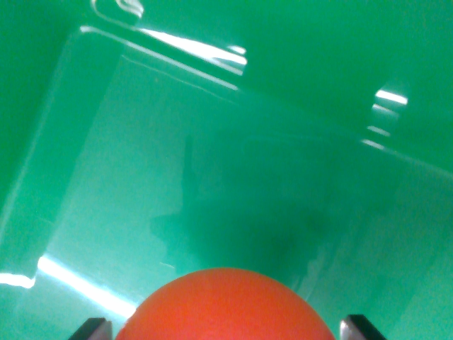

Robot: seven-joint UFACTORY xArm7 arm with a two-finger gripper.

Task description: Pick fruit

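While the glossy green bin (233, 142) fills the wrist view, the gripper (225, 329) sits clamped on a round orange-red fruit (225, 304) at the bottom edge.

Fruit (225, 306) is plain orange-red, no pattern. Green bin (212, 156) is glossy w/ white glare streaks. My fingertips (92, 329) are dark.

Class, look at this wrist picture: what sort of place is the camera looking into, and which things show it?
Probably the inside of a glossy green plastic bin: a flat floor, rising walls and light glare on them. A round orange-red fruit sits between two dark fingers at the bottom edge.
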